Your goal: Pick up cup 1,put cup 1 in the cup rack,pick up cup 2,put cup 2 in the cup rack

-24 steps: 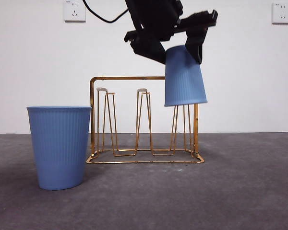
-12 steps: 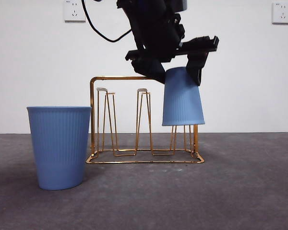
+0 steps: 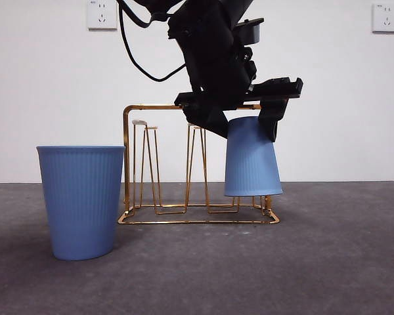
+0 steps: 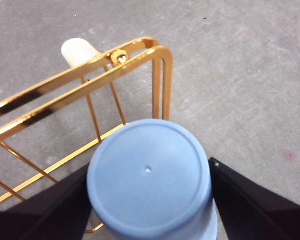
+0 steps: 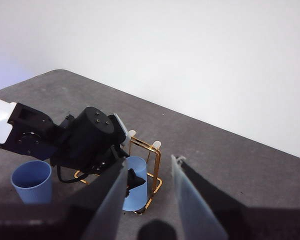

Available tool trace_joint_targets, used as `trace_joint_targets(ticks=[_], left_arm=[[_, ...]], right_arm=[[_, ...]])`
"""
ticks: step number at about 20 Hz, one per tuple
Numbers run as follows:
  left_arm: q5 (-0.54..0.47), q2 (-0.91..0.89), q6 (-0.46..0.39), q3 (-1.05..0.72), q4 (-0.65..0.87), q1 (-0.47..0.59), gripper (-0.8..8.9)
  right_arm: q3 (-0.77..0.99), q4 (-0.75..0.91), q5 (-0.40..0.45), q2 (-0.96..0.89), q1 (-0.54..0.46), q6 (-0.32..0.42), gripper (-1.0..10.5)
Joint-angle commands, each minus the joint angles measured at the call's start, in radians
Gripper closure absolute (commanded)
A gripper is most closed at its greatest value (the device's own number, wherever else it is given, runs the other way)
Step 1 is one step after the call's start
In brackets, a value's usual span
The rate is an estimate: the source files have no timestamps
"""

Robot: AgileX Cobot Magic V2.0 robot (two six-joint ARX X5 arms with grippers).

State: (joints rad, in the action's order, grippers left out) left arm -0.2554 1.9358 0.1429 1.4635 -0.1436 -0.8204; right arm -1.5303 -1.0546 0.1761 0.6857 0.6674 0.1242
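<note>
An upside-down blue ribbed cup point(image 3: 251, 161) hangs over the right-hand prongs of the gold wire cup rack point(image 3: 157, 107), its rim a little above the base. My left gripper point(image 3: 243, 128) is shut on the cup's upper end from both sides. In the left wrist view the cup's flat bottom point(image 4: 149, 175) sits between the black jaws of that gripper point(image 4: 150, 202), beside the rack's arched frame point(image 4: 90, 85). A second blue cup point(image 3: 82, 200) stands upright left of the rack. My right gripper point(image 5: 150, 161) is open high above, looking down on rack point(image 5: 152, 170) and both cups.
A white wall with two sockets point(image 3: 102, 14) rises close behind the rack. The left arm's black body and cable point(image 3: 213, 52) fill the space above the rack's middle. Two white-tipped prongs point(image 3: 139, 123) stand bare on the rack's left and middle.
The left gripper has come straight down with the upside-down cup, whose rim has dropped from mid-height of the right prongs to near the rack's base.
</note>
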Motion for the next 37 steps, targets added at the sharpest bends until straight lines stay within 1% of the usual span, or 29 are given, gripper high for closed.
trace_joint_targets(ticks=[1,2,4,5,6,10,13,15,19,20,26,33,37], left_arm=[[0.0,0.024,0.011,0.0,-0.011,0.002,8.05],[0.0,0.024,0.013,0.0,-0.014,0.002,7.55],[0.0,0.024,0.035,0.0,-0.029,0.003,5.27],[0.005,0.024,0.045,0.0,-0.039,0.004,4.49],[0.01,0.024,0.048,0.0,-0.049,0.004,4.32],[0.048,0.024,0.06,0.0,-0.066,0.003,4.31],[0.053,0.024,0.067,0.004,-0.097,0.004,4.25],[0.053,0.024,0.067,0.009,-0.113,0.004,3.62],[0.055,0.022,0.072,0.032,-0.155,0.003,3.61],[0.055,0.021,0.075,0.036,-0.161,0.003,3.4],[0.124,0.016,0.101,0.052,-0.266,0.003,3.39],[0.133,0.003,0.137,0.053,-0.362,0.003,3.39],[0.137,-0.027,0.145,0.053,-0.367,0.001,3.39]], right_arm=[[0.004,0.006,0.0,-0.003,0.0,0.005,7.9],[0.004,0.006,0.0,-0.003,0.0,0.008,7.9],[0.004,0.006,0.0,-0.003,0.0,0.008,7.9],[0.004,0.006,0.0,-0.003,0.0,0.008,7.9],[0.004,0.006,0.0,-0.003,0.0,0.008,7.9],[0.004,0.006,0.0,-0.003,0.0,0.011,7.9],[0.004,0.006,0.0,-0.003,0.0,0.011,7.9],[0.004,0.006,0.0,-0.003,0.0,0.011,7.9],[0.004,0.006,0.0,-0.003,0.0,0.014,7.9],[0.004,0.006,0.0,-0.003,0.0,0.016,7.9],[0.004,0.007,0.0,-0.001,0.0,0.037,7.9],[0.004,0.007,0.0,-0.001,0.0,0.038,7.9],[0.004,0.007,0.0,-0.001,0.0,0.038,7.9]])
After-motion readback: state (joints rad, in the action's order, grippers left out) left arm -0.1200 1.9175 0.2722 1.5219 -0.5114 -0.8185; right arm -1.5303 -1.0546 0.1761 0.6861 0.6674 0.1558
